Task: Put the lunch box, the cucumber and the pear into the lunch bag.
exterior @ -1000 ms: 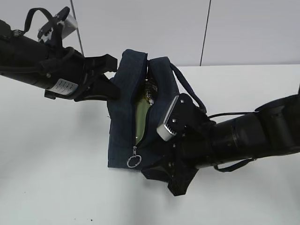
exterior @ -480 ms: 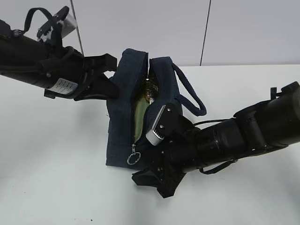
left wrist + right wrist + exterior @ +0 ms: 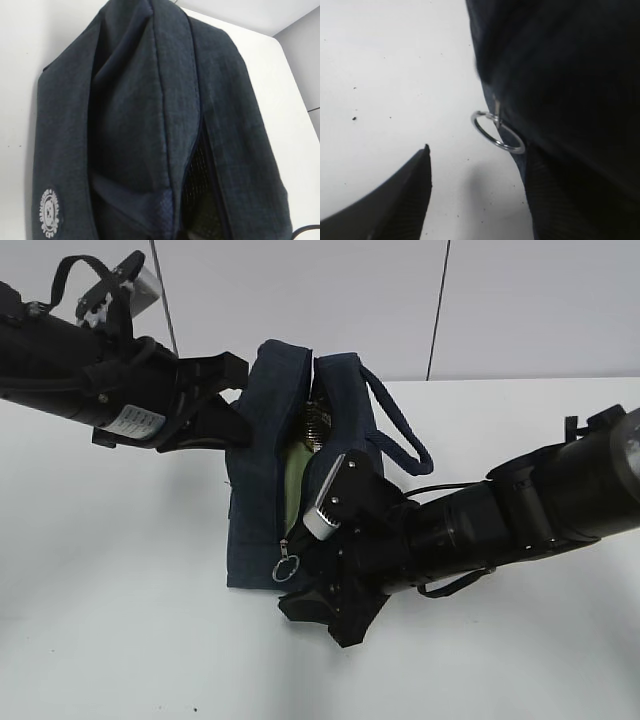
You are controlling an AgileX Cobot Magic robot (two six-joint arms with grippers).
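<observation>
Two risks face you: your left fingers (image 3: 235, 405) clamp the far-left wall of the lunch bag (image 3: 262, 480) standing mid-desk, while your right fingers (image 3: 335, 615), spread wide beside the ring pull (image 3: 497, 132), could miss it or drag the bag toward you.

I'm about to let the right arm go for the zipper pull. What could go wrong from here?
The right gripper stands open beside the silver ring pull, and one finger is well off to its side; closing now may miss the thin ring. The lunch bag is steadied only by the left gripper pinching its far end, so a pull could drag or tip it. The lunch box shows in the gap and might snag the zipper.
</observation>
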